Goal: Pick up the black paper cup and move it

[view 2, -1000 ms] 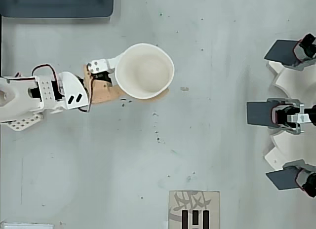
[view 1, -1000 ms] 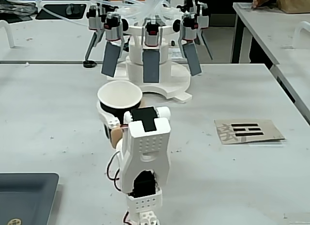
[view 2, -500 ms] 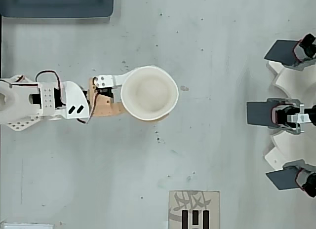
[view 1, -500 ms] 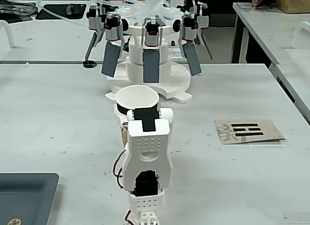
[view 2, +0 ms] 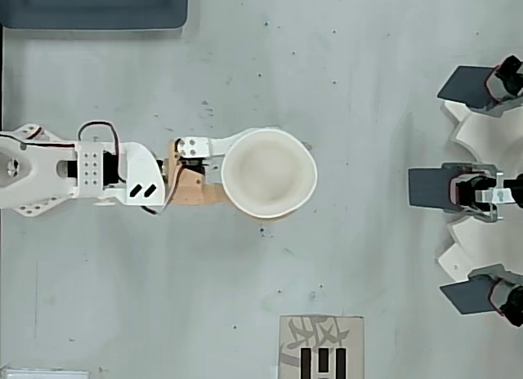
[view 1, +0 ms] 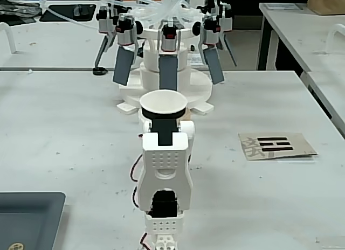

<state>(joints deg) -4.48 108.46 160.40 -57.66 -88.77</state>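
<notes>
Gripper (view 2: 245,176) clamped on black paper cup (view 2: 269,172), upright, mouth up, mid-table in overhead view. Dark paddle rig (view 2: 478,187) at cup's 3 o'clock, well apart. Printed card (view 2: 320,346) approx 5 o'clock; grey tray (view 2: 94,7) approx 10.

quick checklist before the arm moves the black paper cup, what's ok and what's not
1. Black ribbed paper cup upright, white mouth up: ok.
2. Two-finger gripper at the cup: ok; both views show it against the cup's near side.
3. Grip shut on the cup wall: ok.
4. Cup lifted off the grey table: cannot tell.
5. Room ahead: not ok if moved straight forward; the white machine with dark grey paddles stands just behind the cup.
6. Printed card off to the side: ok.
</notes>
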